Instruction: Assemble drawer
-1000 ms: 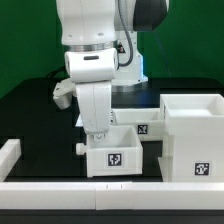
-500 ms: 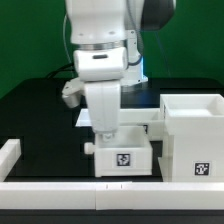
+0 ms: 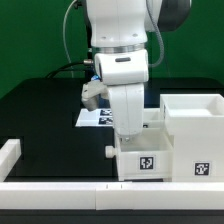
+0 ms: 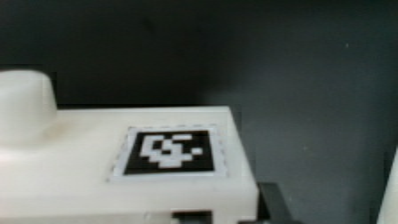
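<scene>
the arm's fingers (image 3: 128, 136) are closed and reach down onto the top edge of the small tray (image 3: 140, 162); whether they pinch its wall i cannot tell. the tray sits on the black surface (image 3: 40, 130), its tag facing the front and its round knob (image 3: 108, 152) sticking out toward the exterior view's left. its other side is right up against the big white housing (image 3: 195, 145). the marker board (image 3: 97, 118) lies flat behind the arm, and a low white rail (image 3: 60, 188) runs along the front.
</scene>
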{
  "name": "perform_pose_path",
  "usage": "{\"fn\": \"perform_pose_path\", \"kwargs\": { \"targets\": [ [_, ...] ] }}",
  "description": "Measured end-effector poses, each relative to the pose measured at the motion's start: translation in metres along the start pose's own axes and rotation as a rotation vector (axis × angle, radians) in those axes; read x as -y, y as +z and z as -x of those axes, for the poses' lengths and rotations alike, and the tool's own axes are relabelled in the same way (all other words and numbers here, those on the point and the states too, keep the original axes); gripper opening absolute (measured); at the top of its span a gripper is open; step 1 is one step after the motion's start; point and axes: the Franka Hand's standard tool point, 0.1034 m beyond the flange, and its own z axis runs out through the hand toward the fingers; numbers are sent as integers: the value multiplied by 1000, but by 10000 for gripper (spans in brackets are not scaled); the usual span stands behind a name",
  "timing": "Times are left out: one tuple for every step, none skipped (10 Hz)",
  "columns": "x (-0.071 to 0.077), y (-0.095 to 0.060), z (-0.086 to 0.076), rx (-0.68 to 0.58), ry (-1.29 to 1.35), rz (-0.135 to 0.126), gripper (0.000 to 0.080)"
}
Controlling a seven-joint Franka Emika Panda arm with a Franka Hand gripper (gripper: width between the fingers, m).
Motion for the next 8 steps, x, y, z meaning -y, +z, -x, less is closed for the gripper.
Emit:
{"fn": "perform_pose_path", "kwargs": {
  "targets": [
    [-1, 1, 0, 3, 5, 5, 38],
    [0, 2, 0, 2, 17, 4, 38],
    [0, 4, 1, 1, 19, 0, 38],
    [-2, 6, 1, -1, 21, 0, 38],
    [-5, 6, 1, -1, 24, 3, 38],
    [-7, 7, 1, -2, 27, 4, 38],
    [-7, 7, 1, -1, 42, 5, 38],
    [-8, 6, 0, -2, 57, 6, 38]
  ]
}}
